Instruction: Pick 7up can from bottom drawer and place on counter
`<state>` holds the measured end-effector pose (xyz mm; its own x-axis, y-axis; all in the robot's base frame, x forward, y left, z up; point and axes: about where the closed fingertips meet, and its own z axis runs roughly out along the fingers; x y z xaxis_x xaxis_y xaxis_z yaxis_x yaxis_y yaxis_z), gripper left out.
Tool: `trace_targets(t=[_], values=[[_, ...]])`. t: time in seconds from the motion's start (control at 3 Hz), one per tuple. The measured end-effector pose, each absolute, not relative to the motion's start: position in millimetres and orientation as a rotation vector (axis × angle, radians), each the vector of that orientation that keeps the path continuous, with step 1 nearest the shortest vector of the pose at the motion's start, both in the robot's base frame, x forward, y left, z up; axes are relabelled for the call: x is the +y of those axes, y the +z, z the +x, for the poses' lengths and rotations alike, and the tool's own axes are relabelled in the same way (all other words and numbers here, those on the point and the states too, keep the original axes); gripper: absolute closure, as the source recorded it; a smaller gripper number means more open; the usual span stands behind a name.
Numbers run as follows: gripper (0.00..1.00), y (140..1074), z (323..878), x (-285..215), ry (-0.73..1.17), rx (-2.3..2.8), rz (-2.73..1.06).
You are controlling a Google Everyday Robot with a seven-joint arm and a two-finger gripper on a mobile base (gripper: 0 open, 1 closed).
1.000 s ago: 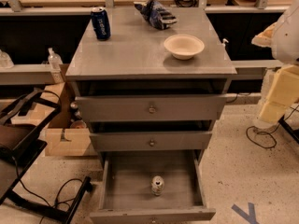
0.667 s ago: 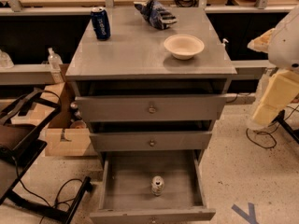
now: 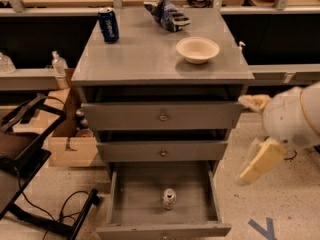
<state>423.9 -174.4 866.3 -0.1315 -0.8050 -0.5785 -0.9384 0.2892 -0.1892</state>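
Note:
The 7up can (image 3: 169, 198) stands upright in the middle of the bottom drawer (image 3: 135, 196), which is pulled open. The two drawers above it are pulled out only a little. The grey counter (image 3: 145, 54) tops the cabinet. My gripper (image 3: 247, 140) is at the right of the cabinet, level with the middle drawers, above and to the right of the can. It is open and empty, with one cream finger (image 3: 255, 102) high and the other (image 3: 262, 161) low.
On the counter stand a dark blue can (image 3: 108, 25), a cream bowl (image 3: 197, 49) and a crumpled blue bag (image 3: 166, 14). Left of the cabinet are a cardboard box (image 3: 70, 146), a black frame (image 3: 25, 154) and cables. Blue tape (image 3: 265, 229) marks the floor.
My arm and gripper have come down and to the left, closer to the cabinet's right side. The can and the drawers have not moved.

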Motion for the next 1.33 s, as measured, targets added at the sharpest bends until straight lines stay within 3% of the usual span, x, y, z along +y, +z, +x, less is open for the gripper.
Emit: trace_targets(t=[0.67,1.33], values=[[0.0,789,455,-119,0.546,1.664,-1.23],[0.0,782,475,-101,0.535,1.58,-1.222]])
